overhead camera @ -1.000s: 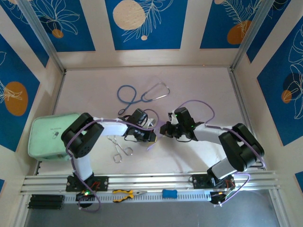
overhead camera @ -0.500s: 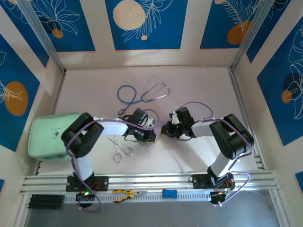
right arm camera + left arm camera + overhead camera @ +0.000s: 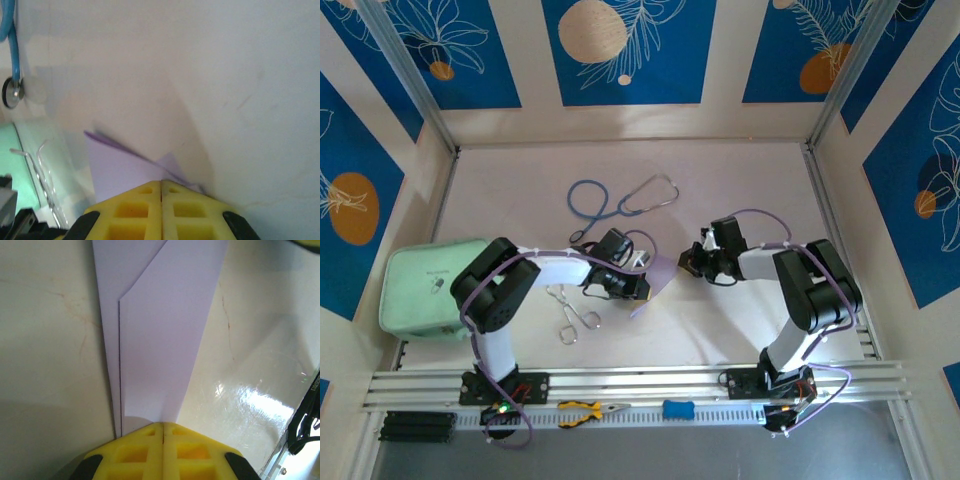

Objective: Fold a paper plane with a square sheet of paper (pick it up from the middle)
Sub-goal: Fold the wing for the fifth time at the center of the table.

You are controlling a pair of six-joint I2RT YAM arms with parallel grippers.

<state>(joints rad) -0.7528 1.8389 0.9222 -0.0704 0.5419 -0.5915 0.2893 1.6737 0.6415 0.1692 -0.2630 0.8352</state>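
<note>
Pale lilac folded paper sheet pinched in closed left gripper; right gripper closed, apparently empty. Risk: crease springing open under one-sided hold.

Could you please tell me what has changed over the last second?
The right gripper, shut, drew back to the right, away from the left gripper, baring more of the folded lilac paper. The left gripper stayed clamped on the paper; stethoscope and forceps unmoved.

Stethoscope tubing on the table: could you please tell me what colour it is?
The stethoscope tubing is blue, clearest in the top external view.
</note>
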